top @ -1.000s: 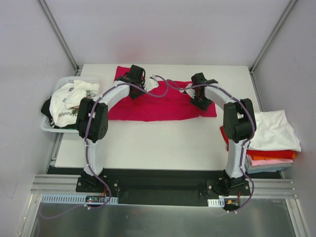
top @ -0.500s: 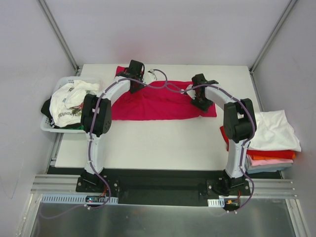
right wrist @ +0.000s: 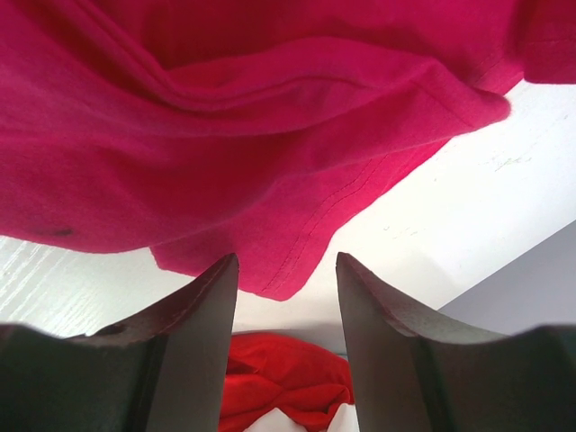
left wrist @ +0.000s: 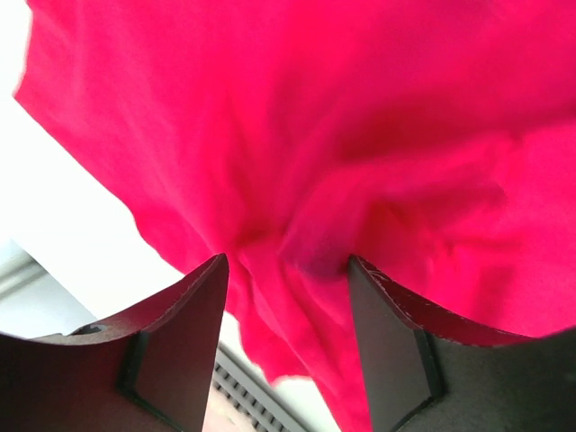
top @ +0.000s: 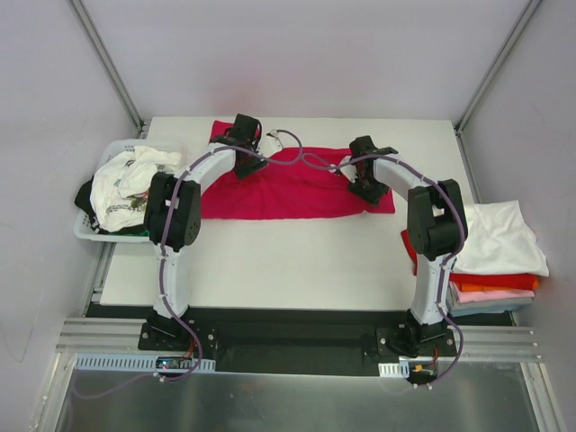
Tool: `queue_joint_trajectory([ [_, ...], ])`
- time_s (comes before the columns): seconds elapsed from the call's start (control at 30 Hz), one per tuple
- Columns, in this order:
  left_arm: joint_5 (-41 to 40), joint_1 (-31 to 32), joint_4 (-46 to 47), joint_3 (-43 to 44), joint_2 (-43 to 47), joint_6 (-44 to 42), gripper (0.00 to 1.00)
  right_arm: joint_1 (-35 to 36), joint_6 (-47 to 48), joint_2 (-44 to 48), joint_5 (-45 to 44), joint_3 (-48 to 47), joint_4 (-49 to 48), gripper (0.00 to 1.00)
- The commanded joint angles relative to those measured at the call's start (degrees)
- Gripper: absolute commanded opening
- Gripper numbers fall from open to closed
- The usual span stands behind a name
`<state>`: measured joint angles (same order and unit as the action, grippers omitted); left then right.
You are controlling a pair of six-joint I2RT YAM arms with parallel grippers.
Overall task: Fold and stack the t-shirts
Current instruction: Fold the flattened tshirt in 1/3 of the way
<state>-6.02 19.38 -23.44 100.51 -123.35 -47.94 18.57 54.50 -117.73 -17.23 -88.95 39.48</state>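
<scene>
A crimson-magenta t-shirt [top: 288,191] lies spread flat across the back of the table. My left gripper [top: 245,137] hovers over its far left end. In the left wrist view the left gripper [left wrist: 286,261] stands open, with a bunched ridge of the crimson t-shirt [left wrist: 360,108] lying loose between the fingers. My right gripper [top: 365,176] sits over the shirt's right end. In the right wrist view the right gripper [right wrist: 287,256] is open, just above the hem of the crimson t-shirt [right wrist: 225,135], gripping nothing.
A white plastic basket [top: 87,229] off the table's left edge holds white printed shirts [top: 126,184] and a dark one. A stack of folded shirts [top: 495,256], white on top of red, orange and pink, sits to the right. The white table [top: 288,261] is framed by metal posts.
My left gripper has opened and let go of the crimson cloth, shifting slightly toward the back. The right arm has not moved.
</scene>
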Motion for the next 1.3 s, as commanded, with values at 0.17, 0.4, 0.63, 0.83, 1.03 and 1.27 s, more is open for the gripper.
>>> queue_joint_trajectory([
  [0.17, 3.9, 0.1, 0.5, -12.8, 19.1, 3.7, 0.56, -0.1, -0.6, 2.8, 0.8, 0.4, 1.2, 0.51],
  [0.4, 7.2, 0.4, 0.7, -17.1, 24.2, 5.1, 0.59, 0.0, -0.9, 2.8, 0.9, 0.1, 1.5, 0.51],
  [0.63, 8.1, 0.4, 1.1, -17.3, 19.8, 3.9, 0.59, 0.2, -1.0, 3.5, 1.0, 0.1, 1.6, 0.51],
  [0.83, 8.6, -0.2, 1.6, -15.8, 15.3, 3.2, 0.59, -0.1, -0.8, 4.8, 0.4, 1.3, 0.2, 0.54],
  [1.03, 9.0, -1.2, 1.7, -13.8, 11.8, 2.2, 0.59, 0.0, -0.9, 6.1, 0.5, 2.5, -1.2, 0.65],
  [1.27, 9.3, -2.9, 1.8, -10.6, 7.9, 1.7, 0.59, -0.1, -1.0, 6.5, 0.5, 2.8, -1.3, 0.67],
])
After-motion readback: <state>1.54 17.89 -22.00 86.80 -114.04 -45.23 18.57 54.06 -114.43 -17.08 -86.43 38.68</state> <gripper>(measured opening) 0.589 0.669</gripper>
